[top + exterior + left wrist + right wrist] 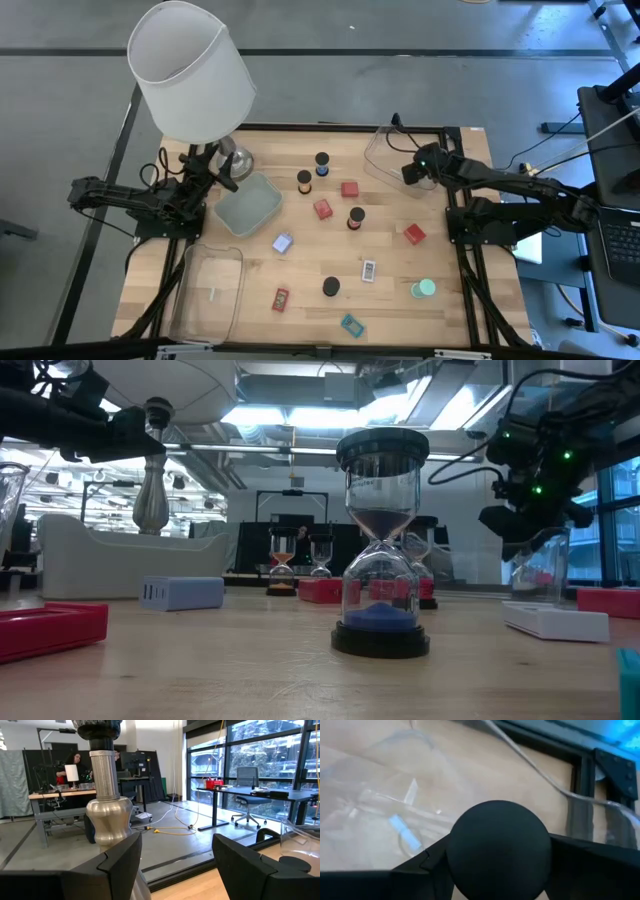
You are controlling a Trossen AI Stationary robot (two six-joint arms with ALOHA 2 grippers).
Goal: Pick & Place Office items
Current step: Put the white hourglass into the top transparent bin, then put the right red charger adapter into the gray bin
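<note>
Holding entry, office items, sort in progress.

Item in hand: one sand timer with a dark round cap (497, 847), gripped between the fingers of the right tool (418, 168). The tool sits above the clear tray (383, 150) at the counter's far right corner. Judged reason: the piece is poised over the tray wall for a drop inside, and the grip may be about to loosen.

Left tool (175, 865): fingers wide apart, nothing between them. It is parked at the far left beside the stem of the white-shaded lamp (190, 70). Judged reason: it waits clear of the working area.

Items on the counter (450, 310), loose and well apart:
- three red blocks (349, 189) mid-counter and right, and a fourth near the front
- four dark caps with coloured sand below, which the low view shows to be small sand timers (381, 560) standing upright
- a green disc (424, 289), front right
- a teal bit (351, 324) at the front edge
- a pale blue bit (282, 242) in the centre
- a white-labelled bit (368, 270)

Other trays: a tinted one (248, 203) by the lamp and a clear one (210, 290) at front left. The tinted one looks empty; what the clear one holds, if anything, cannot be told.

Progress, as a judgement: early, with most pieces unsorted.
</note>
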